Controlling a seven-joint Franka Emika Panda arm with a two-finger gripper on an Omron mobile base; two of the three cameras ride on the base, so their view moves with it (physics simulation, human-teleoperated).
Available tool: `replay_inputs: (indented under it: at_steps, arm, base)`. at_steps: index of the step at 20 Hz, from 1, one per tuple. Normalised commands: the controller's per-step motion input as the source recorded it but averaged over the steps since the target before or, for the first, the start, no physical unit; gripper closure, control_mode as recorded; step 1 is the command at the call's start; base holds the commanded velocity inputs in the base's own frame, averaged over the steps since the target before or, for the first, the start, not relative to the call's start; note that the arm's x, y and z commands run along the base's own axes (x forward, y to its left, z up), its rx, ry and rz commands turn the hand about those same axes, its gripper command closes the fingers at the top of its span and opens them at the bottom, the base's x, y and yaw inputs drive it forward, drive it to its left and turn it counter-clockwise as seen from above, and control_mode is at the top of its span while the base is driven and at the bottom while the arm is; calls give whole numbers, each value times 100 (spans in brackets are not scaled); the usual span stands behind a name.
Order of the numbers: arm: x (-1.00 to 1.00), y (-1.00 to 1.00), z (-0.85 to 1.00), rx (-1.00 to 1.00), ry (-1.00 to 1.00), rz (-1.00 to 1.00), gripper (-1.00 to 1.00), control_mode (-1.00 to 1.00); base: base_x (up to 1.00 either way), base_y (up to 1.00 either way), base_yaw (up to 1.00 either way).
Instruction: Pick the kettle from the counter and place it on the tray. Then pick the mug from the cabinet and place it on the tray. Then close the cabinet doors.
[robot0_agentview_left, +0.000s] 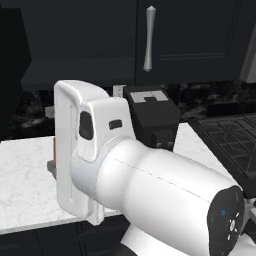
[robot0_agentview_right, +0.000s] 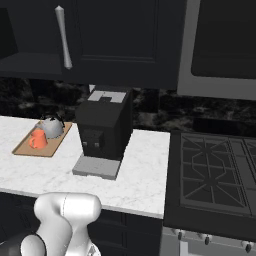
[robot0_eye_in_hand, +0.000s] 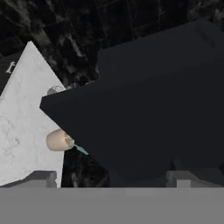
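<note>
Veined marble counter (robot0_agentview_right: 145, 165), seemingly wooden tray (robot0_agentview_right: 47, 146)

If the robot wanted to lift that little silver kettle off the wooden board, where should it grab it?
Probably by the black handle arching over the kettle, coming down from above: its domed body is round, and the orange mug crowds its front.
</note>
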Motion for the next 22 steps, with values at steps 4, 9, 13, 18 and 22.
replay_inputs:
  at_steps: [4, 9, 13, 18, 22]
  arm:
    - [-34, 34, -9, -28, 1, 2, -100, -100]
    - [-23, 54, -13, -12, 0, 0, -100, -100]
    - [-30, 41, 0, 0, -1, 3, -100, -100]
    - [-14, 41, -1, 0, 0, 4, -100, -100]
    - [4, 49, -10, 0, 0, 2, -100, -100]
  base:
    - [0, 0, 0]
    - [0, 0, 0]
    - [0, 0, 0]
    - [0, 0, 0]
    - [0, 0, 0]
